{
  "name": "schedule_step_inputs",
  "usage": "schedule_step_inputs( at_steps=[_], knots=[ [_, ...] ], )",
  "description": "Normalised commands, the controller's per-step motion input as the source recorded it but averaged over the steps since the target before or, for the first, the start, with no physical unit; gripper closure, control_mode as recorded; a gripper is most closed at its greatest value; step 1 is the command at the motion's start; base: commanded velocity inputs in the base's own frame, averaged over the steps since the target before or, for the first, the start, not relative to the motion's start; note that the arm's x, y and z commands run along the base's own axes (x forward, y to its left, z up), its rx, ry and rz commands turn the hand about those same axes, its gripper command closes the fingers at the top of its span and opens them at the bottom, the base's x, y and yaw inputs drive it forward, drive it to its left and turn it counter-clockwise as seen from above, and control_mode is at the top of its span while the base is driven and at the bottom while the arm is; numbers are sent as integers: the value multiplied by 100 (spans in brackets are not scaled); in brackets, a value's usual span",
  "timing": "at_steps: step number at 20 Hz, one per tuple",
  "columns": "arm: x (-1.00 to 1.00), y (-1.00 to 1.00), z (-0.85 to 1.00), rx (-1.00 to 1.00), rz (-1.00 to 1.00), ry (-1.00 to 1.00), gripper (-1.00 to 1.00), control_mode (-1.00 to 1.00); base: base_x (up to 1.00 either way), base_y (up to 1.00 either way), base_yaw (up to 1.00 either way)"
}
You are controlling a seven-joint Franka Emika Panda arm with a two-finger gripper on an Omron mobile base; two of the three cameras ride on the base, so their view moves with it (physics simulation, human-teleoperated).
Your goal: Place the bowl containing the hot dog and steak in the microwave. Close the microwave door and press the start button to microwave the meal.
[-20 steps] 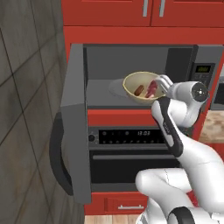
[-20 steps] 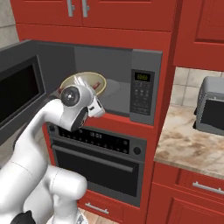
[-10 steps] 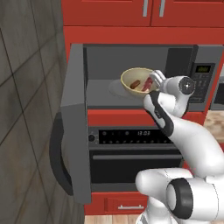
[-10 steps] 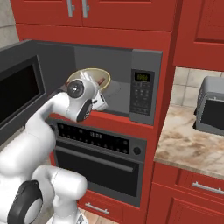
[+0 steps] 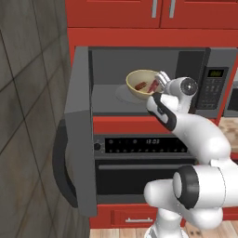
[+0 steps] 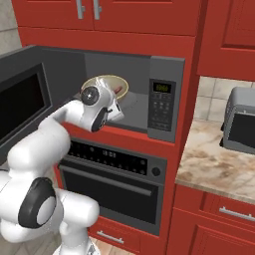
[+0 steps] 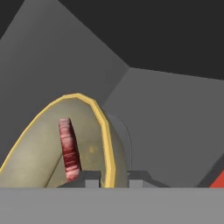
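The pale yellow bowl [image 5: 139,83] hangs tilted inside the open microwave [image 5: 190,58], just above its pale turntable [image 5: 122,95]. In the bowl lie the hot dog [image 5: 140,86] and the red steak [image 5: 152,86]. My gripper [image 5: 161,80] is shut on the bowl's right rim. In the hand view the gripper [image 7: 111,179] straddles the bowl's yellow rim [image 7: 106,144], with the steak [image 7: 69,148] inside the bowl. From the right, my hand covers much of the bowl [image 6: 107,80]. The microwave door [image 5: 76,135] stands swung wide open on the left.
The keypad panel [image 5: 211,89] with its green display sits right of the cavity. Below is a black oven [image 5: 139,172] with a bar handle. A silver toaster oven [image 6: 241,122] stands on the marble counter [image 6: 209,167] to the right. Red cabinets [image 6: 99,12] are above.
My arm has reached further forward and carried the bowl deeper into the microwave cavity, slightly up and to the left. The grip on the rim is unchanged.
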Motion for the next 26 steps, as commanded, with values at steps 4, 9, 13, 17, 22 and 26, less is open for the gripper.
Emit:
schedule_step_inputs(
  at_steps=[4, 9, 13, 17, 22, 26],
  knots=[
    [30, 0, -13, 2, 0, 5, 100, -100, 0, 0, 0],
    [34, 0, -22, 0, 0, 5, 100, -100, 0, 0, 0],
    [39, 0, -32, 0, 0, 5, 100, -100, 0, 0, 0],
    [38, 0, -35, 0, 0, 1, 100, -100, 0, 0, 0],
    [43, 0, -15, 0, 0, 0, 100, -100, 0, 0, 0],
    [36, 0, 0, 0, 0, 0, 100, -100, 0, 0, 0]
  ],
)
